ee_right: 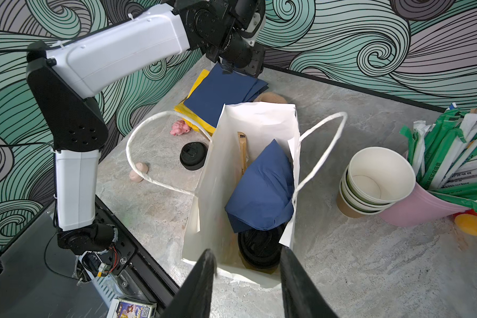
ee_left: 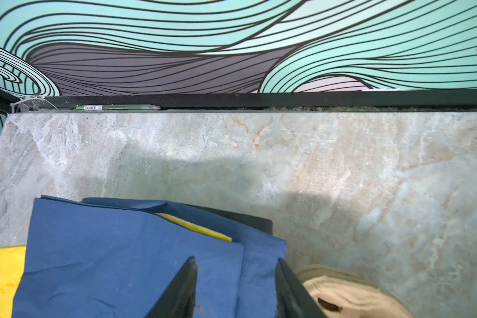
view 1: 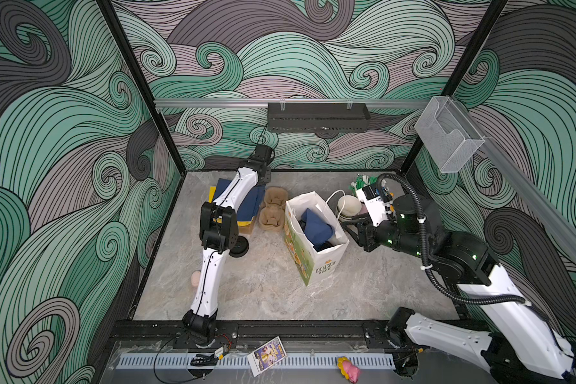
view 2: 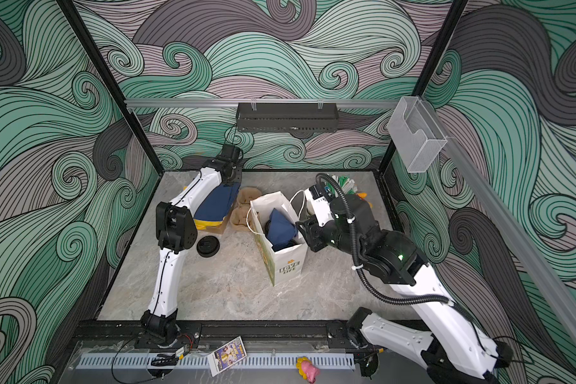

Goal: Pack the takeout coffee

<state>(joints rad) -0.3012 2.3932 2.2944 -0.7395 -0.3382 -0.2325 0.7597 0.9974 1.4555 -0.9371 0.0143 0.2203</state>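
A stack of cream-lined paper cups (ee_right: 375,181) stands right of the white paper bag (ee_right: 232,154), also seen in a top view (view 1: 348,206). Deep in the bag sits a cup with a black lid (ee_right: 259,247), under a blue napkin (ee_right: 262,187). A loose black lid (view 1: 238,247) (ee_right: 193,155) lies on the table left of the bag. My right gripper (ee_right: 248,258) (view 1: 350,227) hangs open over the bag's near rim, nothing between its fingers. My left gripper (ee_left: 236,275) is open just above the blue napkin stack (ee_left: 121,261) at the back left, holding nothing.
A brown pulp carrier lies between the napkin stack (view 1: 250,206) and the bag (view 1: 313,266). A pink cup of wrapped straws (ee_right: 424,203) stands beside the cup stack. Small pink toys (ee_right: 179,128) lie left of the bag, and a wooden stirrer (ee_right: 242,154) stands inside it.
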